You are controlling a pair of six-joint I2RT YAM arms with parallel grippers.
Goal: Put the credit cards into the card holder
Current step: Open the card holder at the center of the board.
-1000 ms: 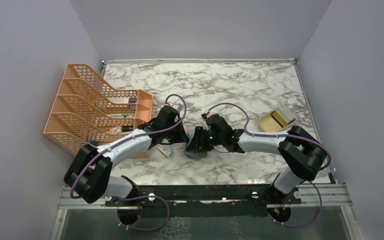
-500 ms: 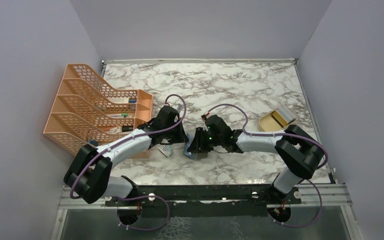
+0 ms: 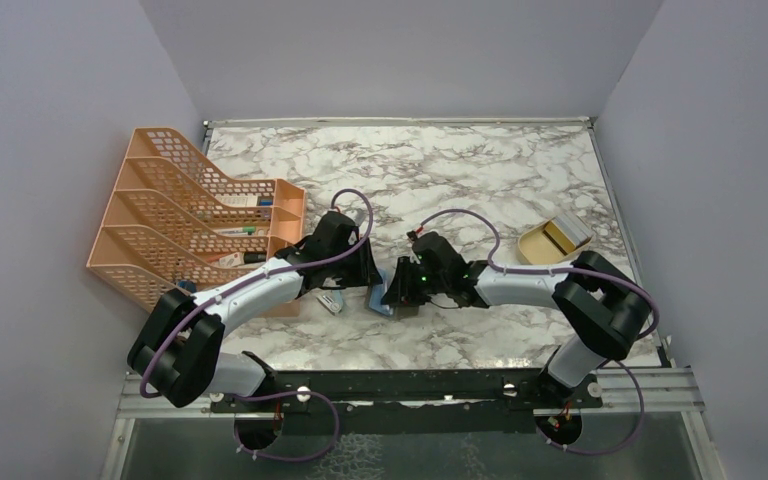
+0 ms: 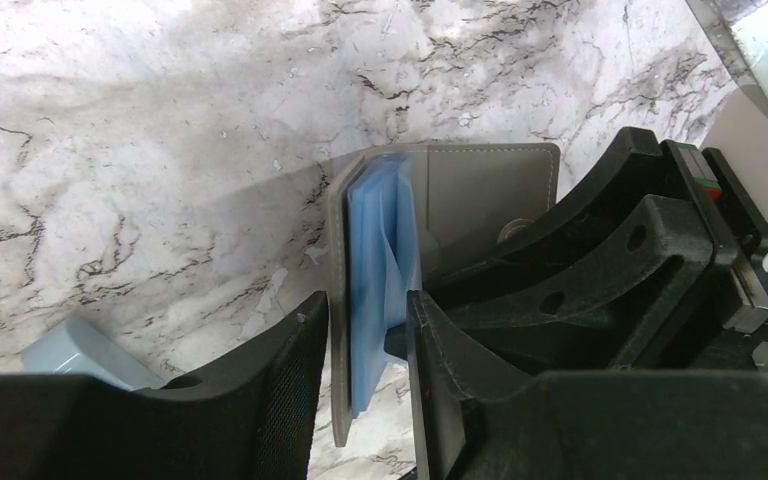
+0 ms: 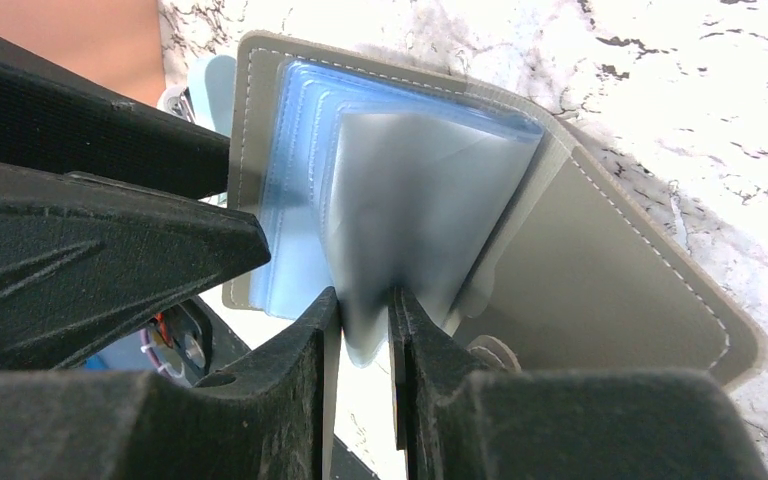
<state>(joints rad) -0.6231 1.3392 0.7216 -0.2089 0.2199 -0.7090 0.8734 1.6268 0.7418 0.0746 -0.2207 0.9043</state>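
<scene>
Holder [image 4: 480, 190] open at mid-frame in top view, on bench [image 3: 480, 170], between left pincer [image 4: 365, 305] and right pincer [image 5: 363, 295]. Right pincer clamped on one translucent blue sleeve [image 5: 420, 200], lower edge pinched between the fingers [image 5: 300, 400]. Snap stud [image 5: 490, 352] just beside right finger. Left pincer parted, straddling grey cover edge plus blue pocket stack; contact with either finger not clear. Cards [image 3: 560, 236] tan-gold, in tray [image 3: 533, 250] at right of frame, well apart from holder. Orange rack [image 3: 190, 215] at left. Small pale blue item [image 4: 80, 355] just beside left pincer.
</scene>
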